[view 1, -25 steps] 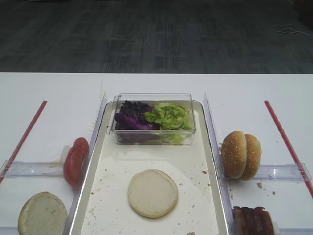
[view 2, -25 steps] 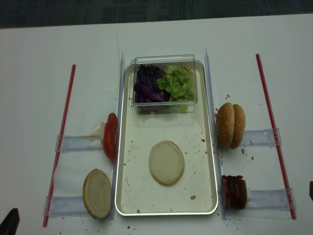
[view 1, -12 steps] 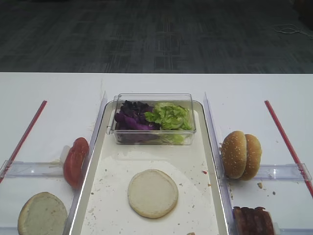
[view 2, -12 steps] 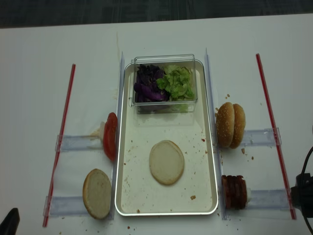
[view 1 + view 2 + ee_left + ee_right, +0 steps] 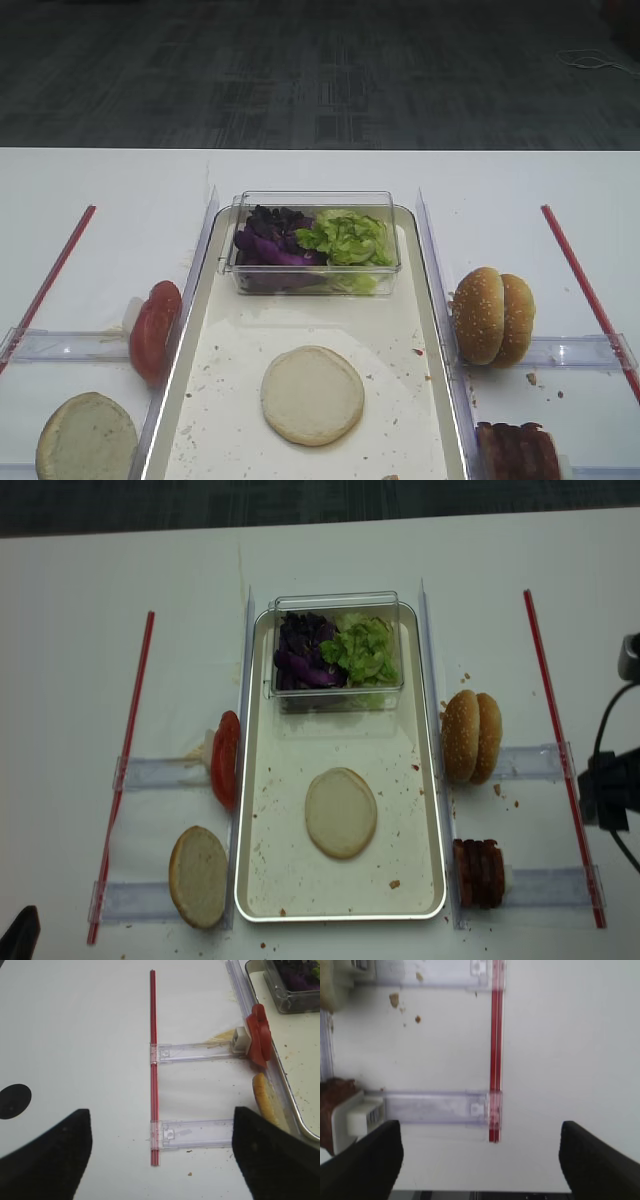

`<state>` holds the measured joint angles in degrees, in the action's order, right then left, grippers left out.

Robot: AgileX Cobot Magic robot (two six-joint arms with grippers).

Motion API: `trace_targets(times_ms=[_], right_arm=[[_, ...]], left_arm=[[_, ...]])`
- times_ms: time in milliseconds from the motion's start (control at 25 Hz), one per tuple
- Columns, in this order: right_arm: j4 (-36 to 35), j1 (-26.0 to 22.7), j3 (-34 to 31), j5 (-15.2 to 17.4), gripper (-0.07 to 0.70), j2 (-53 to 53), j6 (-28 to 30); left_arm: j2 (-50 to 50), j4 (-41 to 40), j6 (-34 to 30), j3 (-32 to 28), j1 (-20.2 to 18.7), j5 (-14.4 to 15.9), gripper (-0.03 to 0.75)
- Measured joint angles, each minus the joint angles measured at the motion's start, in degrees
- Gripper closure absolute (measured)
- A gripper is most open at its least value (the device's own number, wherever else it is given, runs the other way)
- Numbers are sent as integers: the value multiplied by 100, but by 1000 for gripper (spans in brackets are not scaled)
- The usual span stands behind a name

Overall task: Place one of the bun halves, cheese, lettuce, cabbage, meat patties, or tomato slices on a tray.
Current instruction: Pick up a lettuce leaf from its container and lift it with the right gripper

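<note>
A white worktop stands on a dark grey floor. The right hand is wide open and holds nothing. It hangs over the worktop just past the red strip, with the meat patties near it on the other side of that strip, beside the tray.

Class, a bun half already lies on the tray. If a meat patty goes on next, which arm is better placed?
Probably the right: the meat patties stand right of the tray, and the right pincer hangs open beside them.

A white table carries the tray, clear holders (crumbs, probably, scattered about) and red strips.
</note>
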<state>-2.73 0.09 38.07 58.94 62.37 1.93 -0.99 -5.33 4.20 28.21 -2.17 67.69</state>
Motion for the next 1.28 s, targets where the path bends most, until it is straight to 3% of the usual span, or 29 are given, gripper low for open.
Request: trace_targets(times_ms=[160,440,840,1000,1280], right_arm=[[0,0,825,-175,-29,1179,0],[-11,0,2724,-186,-29,3167,0],[-11,0,5246,420,-29,5126,0],[-11,0,5883,736,-29,5553,0],[-98,43,6014,795,-29,5609,-133]], left_arm=[[0,0,0,0,0,0,151],[0,0,0,0,0,0,151],[0,0,0,0,0,0,151],[0,0,0,0,0,0,151],[0,0,0,0,0,0,151]])
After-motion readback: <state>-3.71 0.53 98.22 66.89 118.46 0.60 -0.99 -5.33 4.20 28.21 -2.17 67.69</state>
